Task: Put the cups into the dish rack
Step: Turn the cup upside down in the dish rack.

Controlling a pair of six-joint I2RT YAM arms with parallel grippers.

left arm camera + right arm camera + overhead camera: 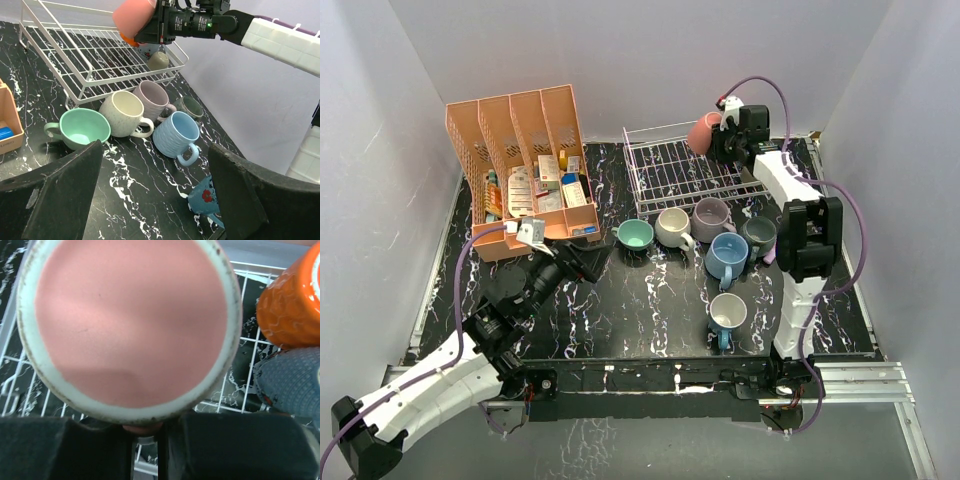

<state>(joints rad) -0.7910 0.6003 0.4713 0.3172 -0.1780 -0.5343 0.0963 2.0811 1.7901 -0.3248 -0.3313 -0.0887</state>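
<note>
Right gripper (720, 136) clamped on a salmon-pink ceramic mug (703, 131), mid-placement.
Beneath it sits the white wire dish rack (665, 172); next, lower onto bare grid beside the glossy orange mug (292, 300), then release.

Black marble-look tabletop (650, 310) with white veins spreads under and ahead of the left gripper (592, 256). Plain pale grey back wall (620, 50) rises just behind the right gripper (713, 137). Left wall (370, 180) stands well to the left of the left gripper, right wall (910, 150) to the right of the right gripper. Aluminium rail (880, 375) runs along the near-right table edge, left rail (432, 275) along the left edge. Salmon slotted organizer (520, 165) stands at the back, beyond the left gripper. Light is even and diffuse, shadows soft, faint sheen on the tabletop.
</note>
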